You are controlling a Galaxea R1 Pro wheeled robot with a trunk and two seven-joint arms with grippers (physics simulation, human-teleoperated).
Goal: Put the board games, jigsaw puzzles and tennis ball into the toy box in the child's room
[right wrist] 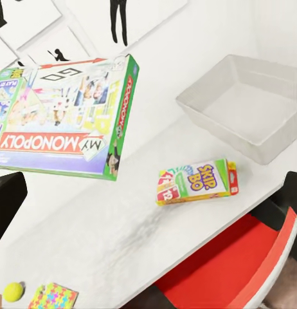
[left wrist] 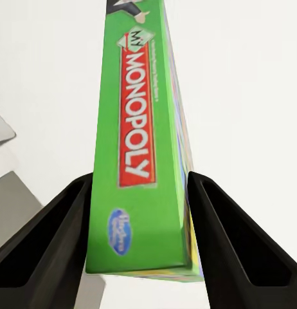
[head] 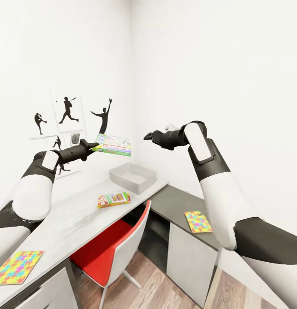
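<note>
While one game box (head: pixel 113 144) hangs gripped, one (head: pixel 113 199) lies tabled.

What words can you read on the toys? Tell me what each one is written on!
"MY MONOPOLY": on the green edge of the game box gripped by the left gripper, and on its lid.
"GO": on that lid.
"SKIP BO": on the small game box lying on the table.
Blue round logo on the green edge: too blurred to read.
Jigsaw puzzles, tennis ball: no words.

Monopoly box (right wrist: pixel 65 116) held above the table (right wrist: pixel 103 238).
Bin (right wrist: pixel 245 106) at two o'clock, Skip-Bo box (right wrist: pixel 198 181) centre, ball (right wrist: pixel 13 291) and puzzle (right wrist: pixel 54 297) at seven.
</note>
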